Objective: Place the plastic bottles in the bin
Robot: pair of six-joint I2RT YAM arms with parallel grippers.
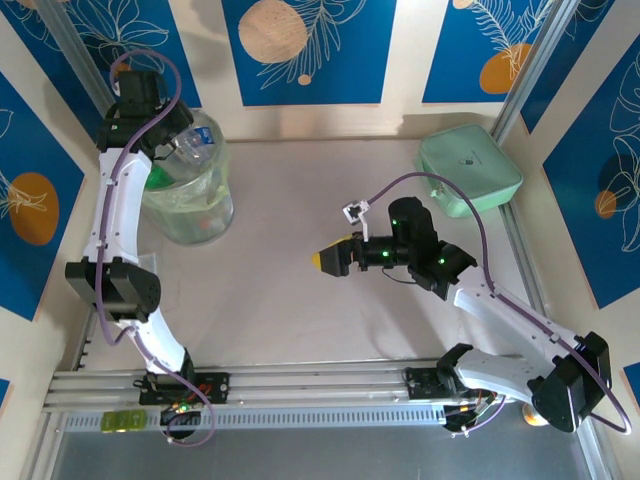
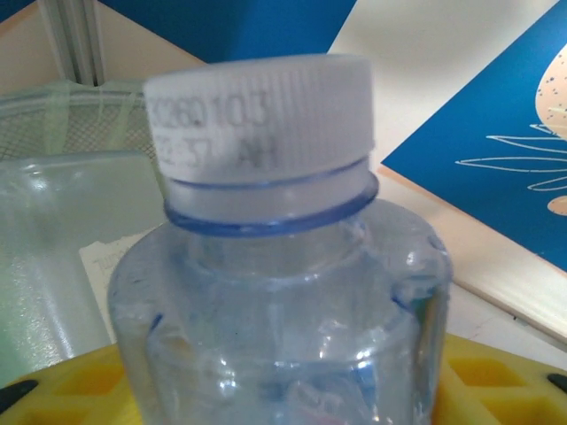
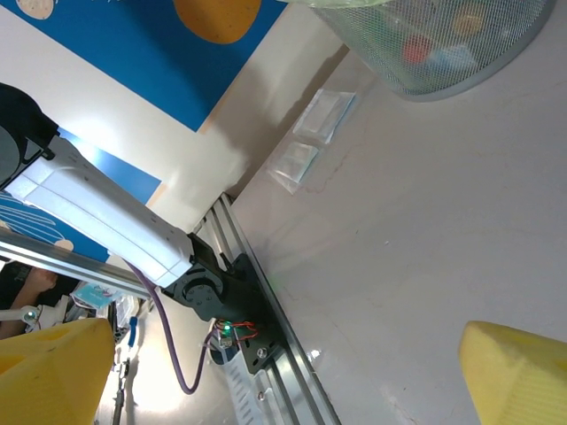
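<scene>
One clear bottle (image 2: 283, 301) between left jaws over the bin (image 1: 205, 215); grip: cannot tell. Right jaws apart. Drop step; next, full release.

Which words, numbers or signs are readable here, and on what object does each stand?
"260103", perhaps a digit before it: upper line on the white ribbed cap of the clear plastic bottle.
"37 AH", blurred, unsure: lower line, same cap.
Small mark on the flat mint-green case: too small to read.
</scene>
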